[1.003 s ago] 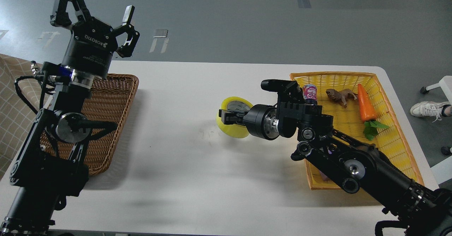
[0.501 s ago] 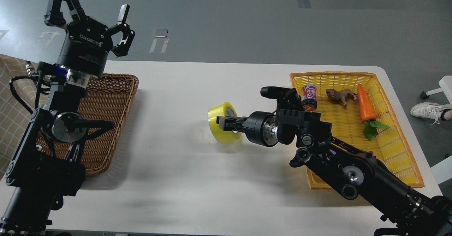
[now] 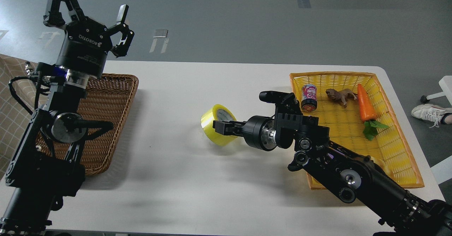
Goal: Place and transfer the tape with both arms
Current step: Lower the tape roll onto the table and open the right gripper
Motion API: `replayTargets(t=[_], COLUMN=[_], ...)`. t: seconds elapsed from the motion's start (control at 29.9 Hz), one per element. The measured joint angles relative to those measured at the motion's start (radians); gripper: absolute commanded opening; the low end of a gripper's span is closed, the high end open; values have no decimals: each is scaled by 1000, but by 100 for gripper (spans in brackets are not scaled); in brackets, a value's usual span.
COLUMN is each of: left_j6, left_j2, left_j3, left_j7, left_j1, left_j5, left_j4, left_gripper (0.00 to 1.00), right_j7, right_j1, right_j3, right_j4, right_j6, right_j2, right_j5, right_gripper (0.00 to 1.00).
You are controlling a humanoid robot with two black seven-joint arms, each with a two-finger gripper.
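Right now the right pincer (image 3: pixel 218 127) is clenched on the tape (image 3: pixel 216 124), its fingers gripping the near wall of the roll, which tilts with its core facing up and away. The roll hangs low over the counter (image 3: pixel 176 98); whether its bottom edge touches cannot be told. Behind the pincer, past the wrist, lies the yellow basket (image 3: pixel 399 147) with a small can (image 3: pixel 309 97), a toy animal (image 3: pixel 340 95) and a carrot (image 3: pixel 365 103). Well away on the far side of the tape, the left pincer (image 3: pixel 92 17) is held high with its fingers spread and nothing between them, above the brown wicker basket (image 3: pixel 116 102).

The risk, as I judge it: the grip takes only one wall of a slick roll, so it could pivot or slip during the carry. Once released on its curved face, the roll could wheel off across the counter, out of the left pincer's reach.
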Motion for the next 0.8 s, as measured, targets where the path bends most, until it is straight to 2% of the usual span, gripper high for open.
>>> replayTargets(t=[0.5,0.8], left_j6=[-1,4], left_j2=[-1,-1], left_j3=[1,0], left_j7=[-1,-5], left_j1=[0,-1], left_j5=[-1,-1], left_j4=[2,2], left_gripper=[98,98], right_j7=[-2,-2], right_j1=[-4,3], right_j3=[1,23], right_j4=[-3,-2], right_j6=[0,0], right_j2=[0,0], right_j5=[-5,-5], right_gripper=[76,81])
